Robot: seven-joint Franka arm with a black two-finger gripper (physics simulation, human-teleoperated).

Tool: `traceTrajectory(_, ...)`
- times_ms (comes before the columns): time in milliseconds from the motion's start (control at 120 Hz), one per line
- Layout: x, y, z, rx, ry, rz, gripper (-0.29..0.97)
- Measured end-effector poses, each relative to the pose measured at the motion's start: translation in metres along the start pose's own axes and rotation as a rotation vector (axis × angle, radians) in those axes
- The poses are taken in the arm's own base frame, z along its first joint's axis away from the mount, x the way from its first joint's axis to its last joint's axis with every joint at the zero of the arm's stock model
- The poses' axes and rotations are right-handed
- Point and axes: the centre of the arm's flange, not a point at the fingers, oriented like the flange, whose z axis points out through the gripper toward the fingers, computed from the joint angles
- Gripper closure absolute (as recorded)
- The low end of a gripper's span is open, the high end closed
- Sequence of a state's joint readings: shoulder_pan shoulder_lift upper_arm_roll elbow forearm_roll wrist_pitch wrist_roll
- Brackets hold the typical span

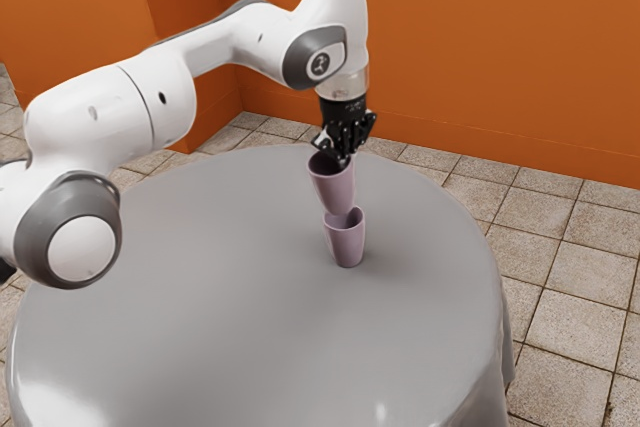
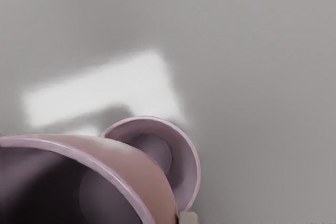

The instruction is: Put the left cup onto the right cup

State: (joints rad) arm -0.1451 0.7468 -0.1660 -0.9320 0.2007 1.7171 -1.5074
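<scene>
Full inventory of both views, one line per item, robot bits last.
upper cup: 1, mauve, held by its rim, slightly tilted, base at the lower cup's mouth
lower cup: 1, mauve, upright near the table's middle
table: 1, grey, round, carries the lower cup
walls: orange, behind the table
floor: beige tiles, around the table
arm: 1, white and grey, enters from the exterior view's left
gripper: 1, black, its fingers shut on the upper cup's rim

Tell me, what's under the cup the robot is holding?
Another purple cup, upright on the grey table. The held cup covers part of its mouth, so its inside is partly hidden.
</scene>
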Motion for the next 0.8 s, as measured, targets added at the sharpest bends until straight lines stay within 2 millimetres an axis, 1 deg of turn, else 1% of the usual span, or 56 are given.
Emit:
traceTrajectory(83,0.0,0.002,0.009,0.008,-0.005,-0.004,0.79)
traceTrajectory(175,0.001,0.003,0.016,0.011,-0.006,-0.009,0.79)
traceTrajectory(467,0.003,0.007,0.024,0.002,-0.007,-0.017,0.79)
traceTrajectory(800,0.005,0.009,0.043,0.013,-0.008,-0.023,0.79)
